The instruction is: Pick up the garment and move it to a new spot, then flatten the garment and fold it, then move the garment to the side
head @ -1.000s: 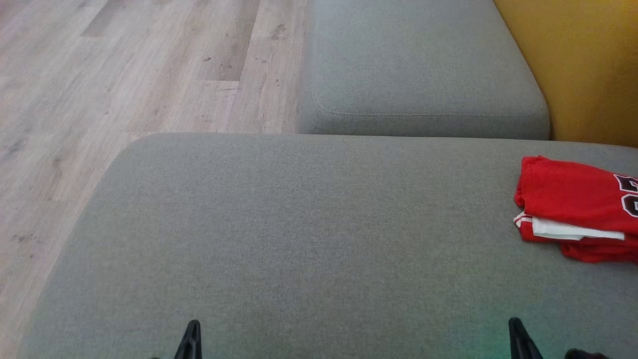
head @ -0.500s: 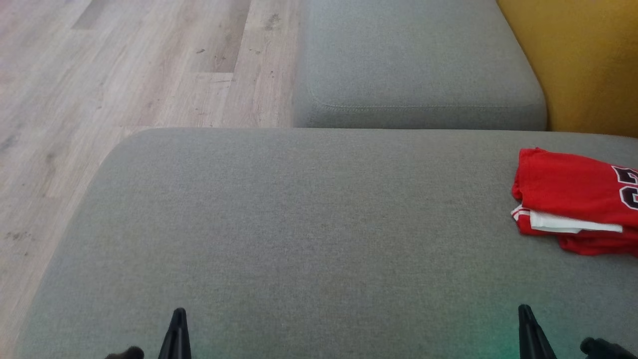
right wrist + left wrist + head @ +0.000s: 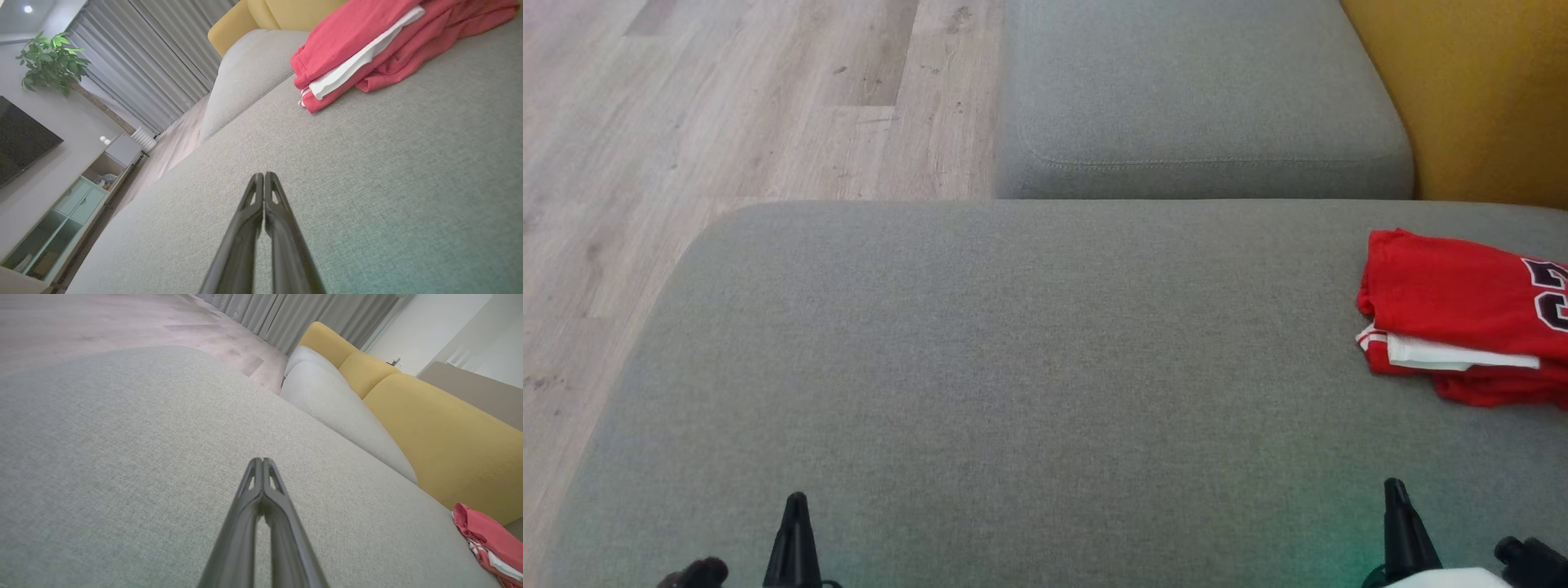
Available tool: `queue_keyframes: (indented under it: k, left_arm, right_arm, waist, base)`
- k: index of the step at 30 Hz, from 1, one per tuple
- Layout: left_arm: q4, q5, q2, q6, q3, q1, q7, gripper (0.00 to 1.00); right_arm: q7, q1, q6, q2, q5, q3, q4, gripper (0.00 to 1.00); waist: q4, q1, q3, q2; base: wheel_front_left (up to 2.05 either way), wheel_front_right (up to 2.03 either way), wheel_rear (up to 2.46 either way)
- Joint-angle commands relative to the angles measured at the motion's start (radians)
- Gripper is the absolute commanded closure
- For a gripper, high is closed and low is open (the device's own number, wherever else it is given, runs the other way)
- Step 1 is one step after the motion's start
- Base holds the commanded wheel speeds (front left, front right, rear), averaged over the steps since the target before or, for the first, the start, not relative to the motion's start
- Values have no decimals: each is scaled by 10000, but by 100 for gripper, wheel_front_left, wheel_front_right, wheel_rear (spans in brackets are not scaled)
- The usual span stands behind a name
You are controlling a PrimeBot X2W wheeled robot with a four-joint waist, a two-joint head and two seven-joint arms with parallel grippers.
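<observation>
Since a second ago the head view has been shifted, and both grippers have been brought slightly farther into it. The fingers of the left gripper (image 3: 796, 498) and right gripper (image 3: 1395, 486) are clenched on nothing above the sofa (image 3: 1013, 367). The folded garment (image 3: 1445, 310) is laid at the sofa's right, well apart from both.

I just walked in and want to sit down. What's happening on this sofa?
Nothing is being handled right now. The folded red jersey with white trim lies at the right side of the grey fabric sofa cushion. The robot's left gripper and right gripper hover shut and empty over the cushion's near edge, apart from the jersey.
</observation>
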Motion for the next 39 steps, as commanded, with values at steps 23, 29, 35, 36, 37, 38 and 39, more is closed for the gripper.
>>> queue_keyframes:
  k: [23, 29, 35, 36, 37, 38, 39]
  left_arm:
    - [-546, -2906, -9, -218, 750, -1052, 709, 100]
    - [-594, -3611, -10, -256, 882, -1177, 886, 100]
    - [-642, -4312, -11, -293, 1015, -1301, 1063, 100]
    - [-642, -4312, -11, -293, 1015, -1301, 1063, 100]
    - [-650, -4430, -11, -299, 1037, -1321, 1092, 100]
    - [-658, -4548, -11, -306, 1059, -1342, 1122, 100]
    - [-666, -4665, -11, -312, 1081, -1363, 1151, 100]
  right_arm:
    - [701, -1249, 36, -49, 2802, -271, -456, 100]
    - [874, -1421, 40, -53, 3477, -339, -485, 100]
    - [1046, -1593, 43, -57, 4149, -407, -515, 100]
    - [1046, -1593, 43, -57, 4149, -407, -515, 100]
    - [1074, -1621, 44, -57, 4261, -418, -519, 100]
    - [1103, -1650, 44, -58, 4374, -430, -524, 100]
    - [1132, -1679, 45, -58, 4486, -441, -529, 100]
  waist:
    - [-225, -1, 364, 0]
    - [-282, -1, 456, 0]
    - [-338, -1, 547, 0]
    - [-338, -1, 547, 0]
    - [-348, -1, 562, 0]
    - [-357, -1, 578, 0]
    - [-367, -1, 593, 0]
  base:
    - [0, 0, 0]
    - [0, 0, 0]
    - [0, 0, 0]
    - [0, 0, 0]
    - [0, 0, 0]
    - [0, 0, 0]
    - [0, 0, 0]
